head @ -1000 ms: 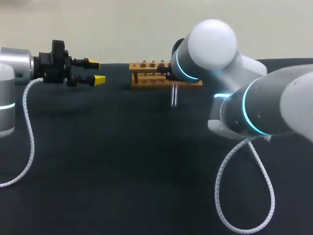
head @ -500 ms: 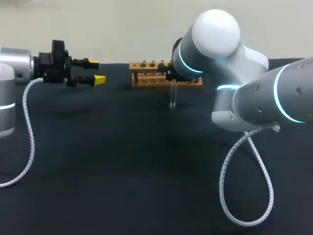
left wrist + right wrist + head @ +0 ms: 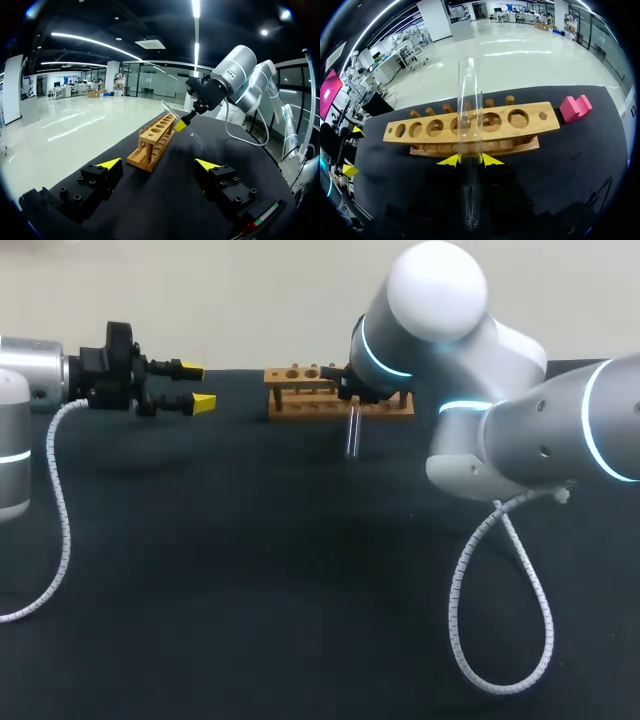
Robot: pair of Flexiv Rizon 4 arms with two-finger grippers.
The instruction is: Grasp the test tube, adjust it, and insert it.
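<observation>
Head view: dark surface across lower frame, right arm from right edge to upper middle. Wooden rack at upper middle. Test tube just in front of rack, long axis roughly halfway between upright and flat, pinched by right end effector. Left end effector at upper left, spread and empty, well apart from rack. Probably needs lifting over the holes.

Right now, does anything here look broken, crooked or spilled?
Nothing stands out. The clear test tube looks whole and is clamped in the right gripper, just in front of the wooden rack, which stands level on the table.
</observation>
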